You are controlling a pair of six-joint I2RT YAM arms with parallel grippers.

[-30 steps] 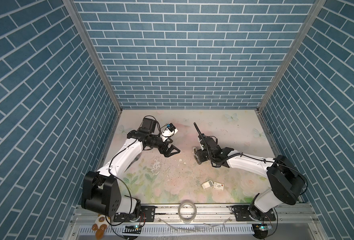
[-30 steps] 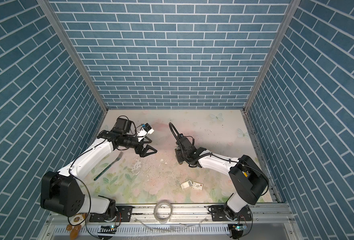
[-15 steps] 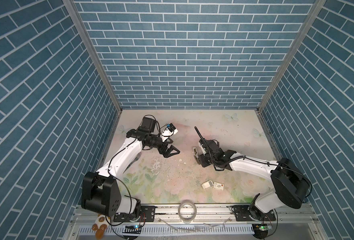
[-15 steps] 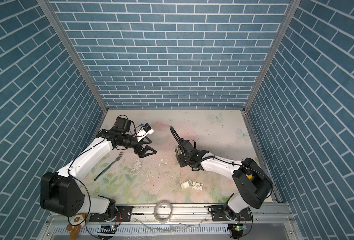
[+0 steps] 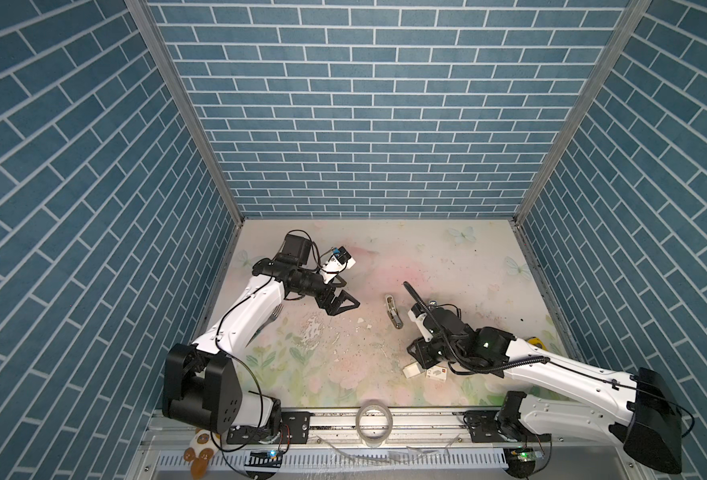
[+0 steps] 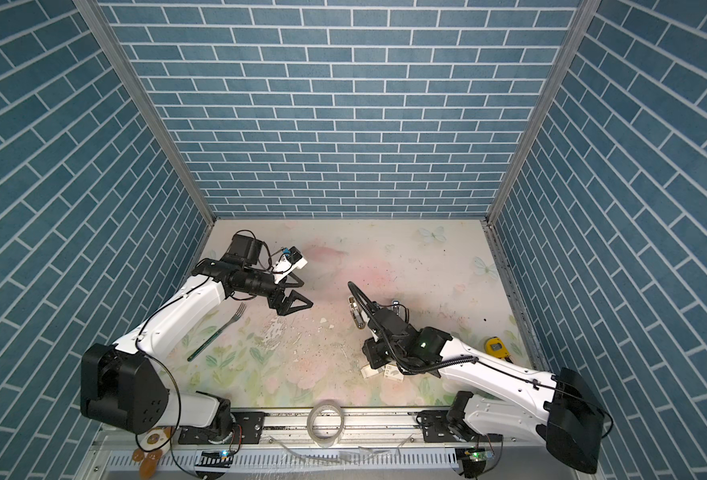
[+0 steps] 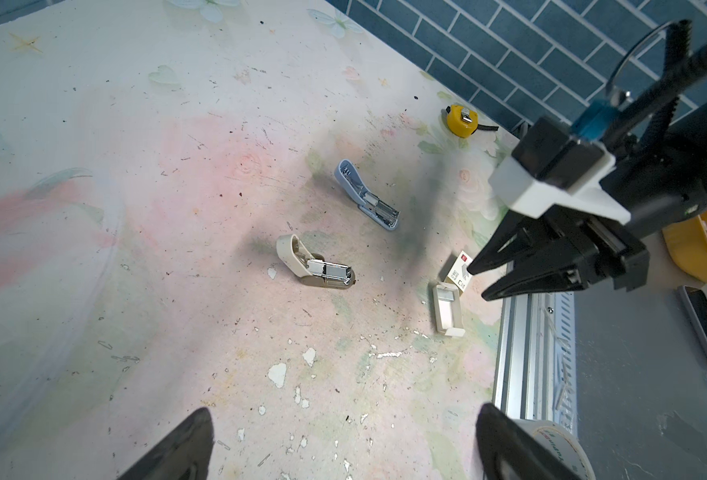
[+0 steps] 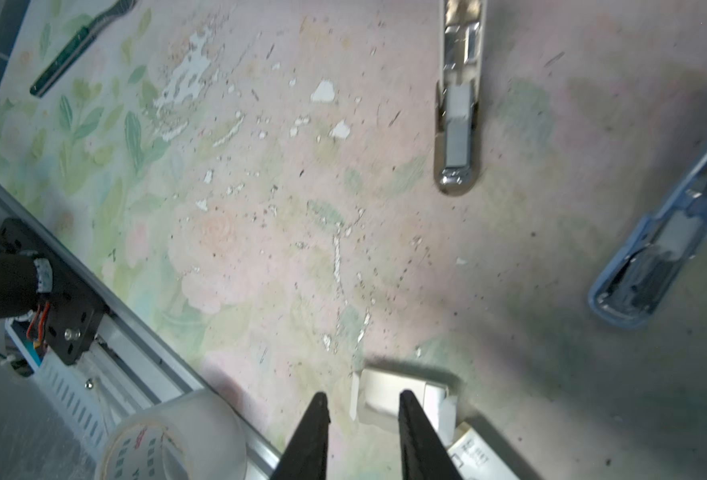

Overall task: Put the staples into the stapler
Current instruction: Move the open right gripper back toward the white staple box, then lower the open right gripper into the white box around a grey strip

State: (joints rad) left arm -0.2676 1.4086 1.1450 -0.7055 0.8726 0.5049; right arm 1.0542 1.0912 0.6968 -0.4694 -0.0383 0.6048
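The right gripper (image 8: 362, 397) hangs low over the staples (image 7: 447, 309). Its jaws are only a little apart, and it holds nothing. Directly under its fingertips lies the white inner tray (image 8: 380, 395). The printed box (image 8: 474, 455) lies just beside the tray, partly under one finger. Whether a finger touches the tray, I cannot tell. Ahead of this gripper and well apart from it, the beige stapler (image 8: 459, 124) lies opened on the table (image 8: 260, 249). The blue stapler (image 8: 655, 249) also lies opened, off to one side of the gripper. The left gripper (image 7: 343, 413) is spread fully wide and empty, raised above the table, far from the staples.
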